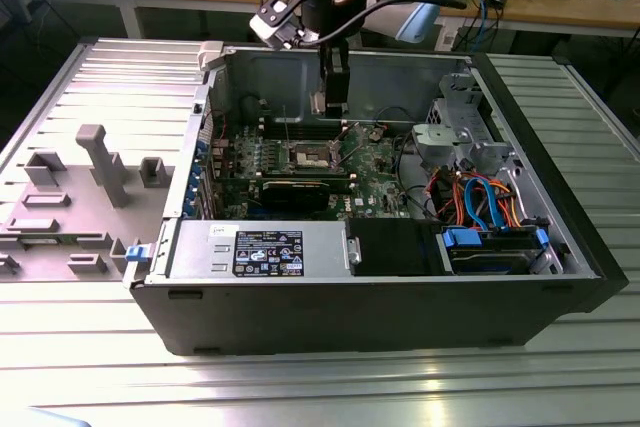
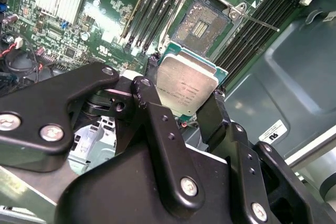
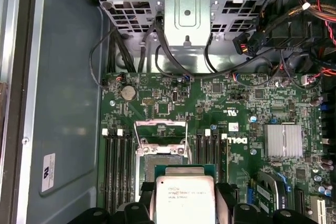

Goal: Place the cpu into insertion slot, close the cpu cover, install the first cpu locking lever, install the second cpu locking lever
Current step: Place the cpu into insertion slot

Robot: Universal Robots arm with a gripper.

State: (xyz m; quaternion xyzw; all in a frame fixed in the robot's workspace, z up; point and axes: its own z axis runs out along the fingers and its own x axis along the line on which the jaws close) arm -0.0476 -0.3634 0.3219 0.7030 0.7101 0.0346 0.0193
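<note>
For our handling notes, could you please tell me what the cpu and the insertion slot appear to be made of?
The cpu: a matte silvery-grey metal lid, judging by its soft sheen, on a thin green board, likely laminate. The insertion slot: a dark pin field, probably plastic with fine metal contacts, bordered by silver metal that glints.

Ribbed metal table (image 1: 300, 387) is carrying the whole scene in the exterior view, its grooves running across from side to side. An open black computer case (image 1: 400, 322) is lying on its side directly on the table, near the middle. A grey fixture plate (image 1: 60, 242) with upright posts (image 1: 100, 162) is resting just beside the case, at the exterior view's left, possibly touching it
</note>
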